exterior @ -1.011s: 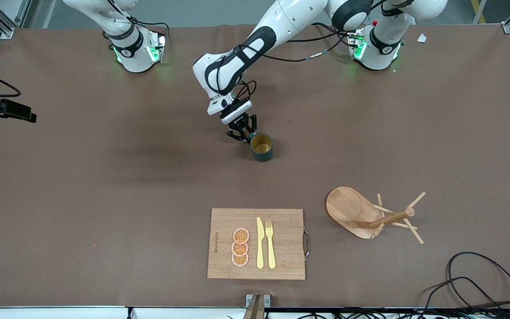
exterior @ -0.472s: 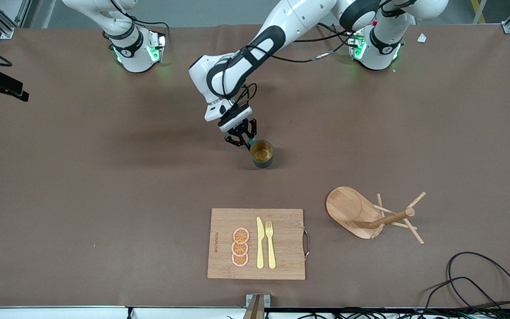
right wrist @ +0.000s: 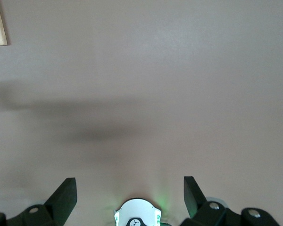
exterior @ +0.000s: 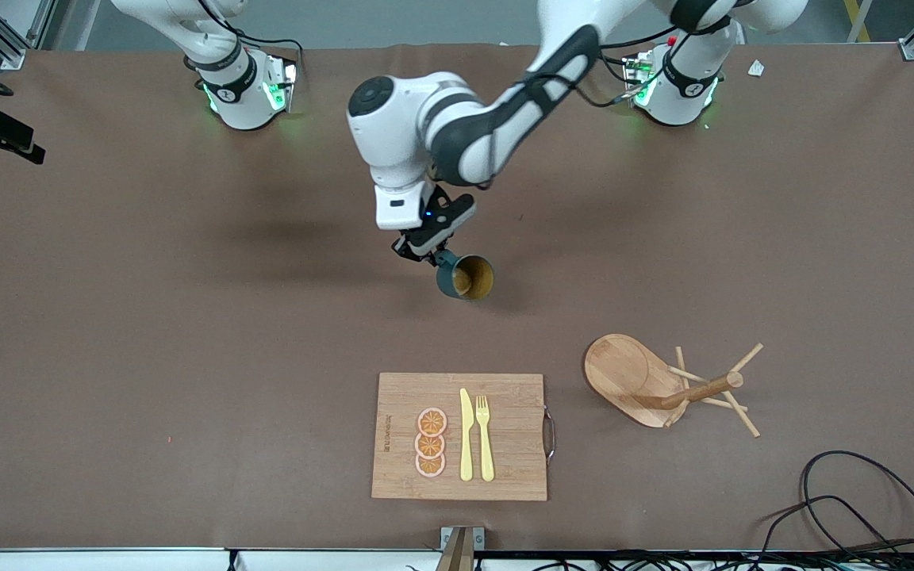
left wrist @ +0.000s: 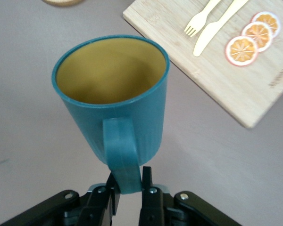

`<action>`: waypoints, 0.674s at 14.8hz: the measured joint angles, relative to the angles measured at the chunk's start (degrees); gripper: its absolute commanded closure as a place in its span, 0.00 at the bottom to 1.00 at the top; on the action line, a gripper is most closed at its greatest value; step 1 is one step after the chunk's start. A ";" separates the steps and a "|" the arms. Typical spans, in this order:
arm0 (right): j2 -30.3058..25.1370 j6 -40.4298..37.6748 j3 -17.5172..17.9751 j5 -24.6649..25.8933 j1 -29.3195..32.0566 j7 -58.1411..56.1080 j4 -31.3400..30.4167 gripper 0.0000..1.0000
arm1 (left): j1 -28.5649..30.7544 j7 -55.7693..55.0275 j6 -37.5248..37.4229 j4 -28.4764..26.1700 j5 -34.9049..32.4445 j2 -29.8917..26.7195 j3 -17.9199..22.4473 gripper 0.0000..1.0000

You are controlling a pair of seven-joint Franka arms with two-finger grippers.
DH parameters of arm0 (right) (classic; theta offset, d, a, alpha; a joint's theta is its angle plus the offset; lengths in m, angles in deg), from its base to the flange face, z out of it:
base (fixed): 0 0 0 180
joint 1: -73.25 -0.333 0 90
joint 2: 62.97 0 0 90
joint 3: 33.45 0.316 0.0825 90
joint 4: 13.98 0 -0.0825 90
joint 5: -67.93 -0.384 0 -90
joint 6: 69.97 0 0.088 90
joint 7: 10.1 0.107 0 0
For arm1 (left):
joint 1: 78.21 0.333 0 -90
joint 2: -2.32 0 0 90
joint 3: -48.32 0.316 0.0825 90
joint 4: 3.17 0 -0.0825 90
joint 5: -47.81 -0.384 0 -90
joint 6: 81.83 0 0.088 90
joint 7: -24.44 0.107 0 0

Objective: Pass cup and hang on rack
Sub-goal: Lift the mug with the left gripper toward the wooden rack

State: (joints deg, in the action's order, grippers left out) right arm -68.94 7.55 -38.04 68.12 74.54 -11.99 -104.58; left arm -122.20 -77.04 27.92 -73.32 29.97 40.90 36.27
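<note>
Above mid-surface, the cup (exterior: 466,277) has been lifted and tilted, handle pinched in the left hand (exterior: 426,251); the right hand (right wrist: 130,188) waits spread wide.

The cup (exterior: 466,276) is a small dark teal mug with a smooth outer wall, a yellowish-brown inside and a loop handle (left wrist: 122,160). It hangs in the air over the middle of the table, tilted so that its open mouth faces partly toward the front camera, and it is gripped by the handle alone. The rack (exterior: 667,385) is a light wooden mug tree with a flat oval base (exterior: 620,373), a central post and thin angled pegs. It stands on the table toward the left arm's end, nearer to the front camera than the spot under the cup and well apart from it, with every peg bare.
</note>
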 measured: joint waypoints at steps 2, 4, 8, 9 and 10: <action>-0.11 0.02 -0.01 0.00 0.00 0.19 0.00 0.00 | 5.19 6.90 0.04 -0.05 10.40 -4.08 -0.06 1.00; -0.13 0.11 -0.03 0.00 0.00 0.27 0.00 0.00 | 9.99 12.00 0.05 -0.15 19.32 -6.93 -0.13 1.00; -0.16 0.59 -0.04 0.00 0.00 0.35 0.02 0.00 | 18.64 21.87 0.03 -0.40 37.47 -9.71 -0.16 0.99; -0.17 0.72 -0.09 0.00 0.00 0.37 0.02 0.00 | 21.18 24.59 -0.04 -0.46 42.05 -10.01 -0.15 1.00; -0.19 0.82 -0.12 0.00 0.00 0.39 0.02 0.00 | 23.85 27.32 -0.55 -0.48 46.51 -10.19 -0.18 1.00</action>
State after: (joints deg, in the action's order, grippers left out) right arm -69.13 8.37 -38.17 68.12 74.54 -11.60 -104.56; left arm -98.34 -49.72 27.36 -73.80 76.48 30.71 36.09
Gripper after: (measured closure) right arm 0.000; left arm 0.784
